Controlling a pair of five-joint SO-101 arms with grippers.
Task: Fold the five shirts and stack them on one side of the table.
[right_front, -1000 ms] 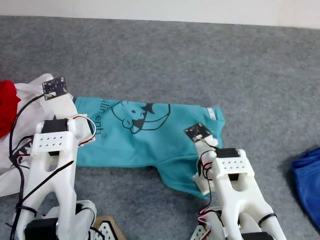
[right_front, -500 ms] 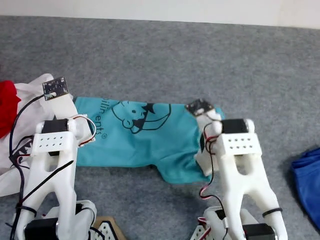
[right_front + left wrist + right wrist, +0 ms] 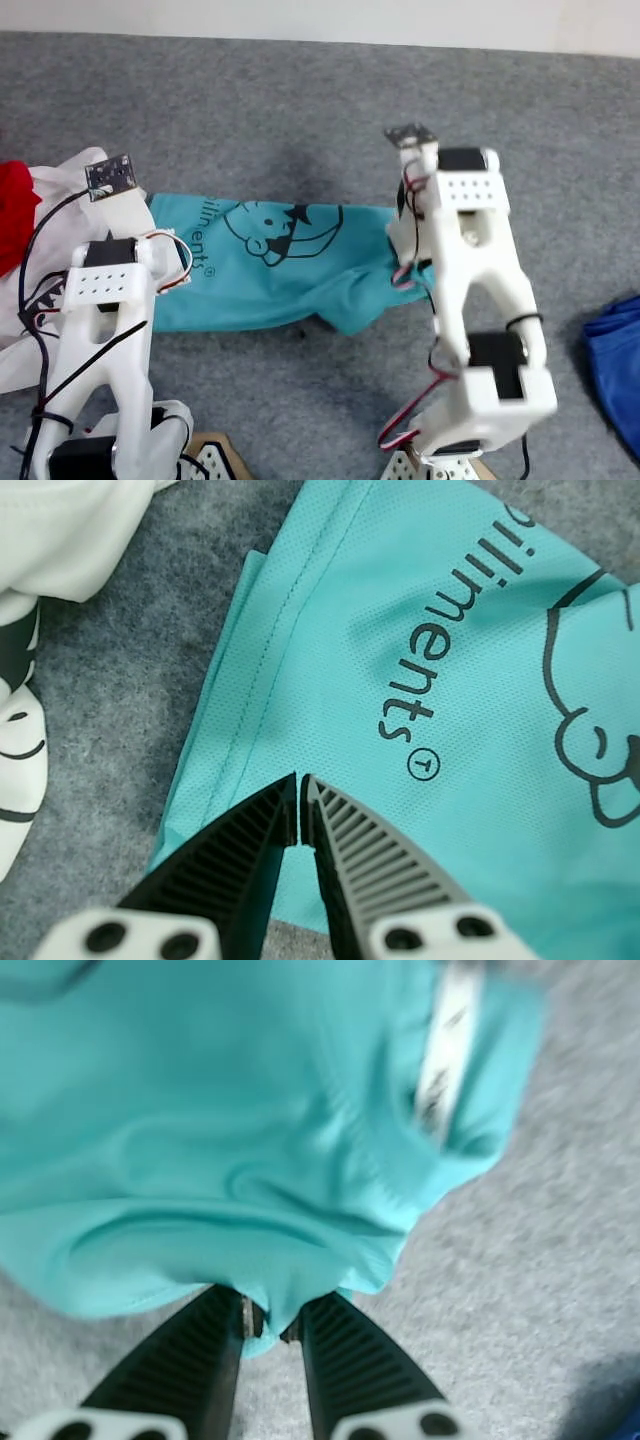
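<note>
1. Teal shirt (image 3: 270, 270) lies mid-table, its near side bunched and lifted.
2. Right gripper (image 3: 270, 1328) pinches that bunched hem; I'd carry it straight across, keeping the cloth taut.
3. Left gripper (image 3: 301, 815), jaws pressed together, sits on the opposite edge.
4. Grey felt table (image 3: 300, 110); white shirt (image 3: 50, 190) and blue shirt (image 3: 615, 360) at its edges.

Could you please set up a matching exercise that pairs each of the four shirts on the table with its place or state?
Things:
1. teal shirt
2. white shirt
3. red shirt
4. blue shirt

Places or states:
A. at the right edge of the table
B. at the far left edge
C. pinched between the fingers of the right gripper
D. between the red and teal ones

Pairs: 1-C, 2-D, 3-B, 4-A
</note>
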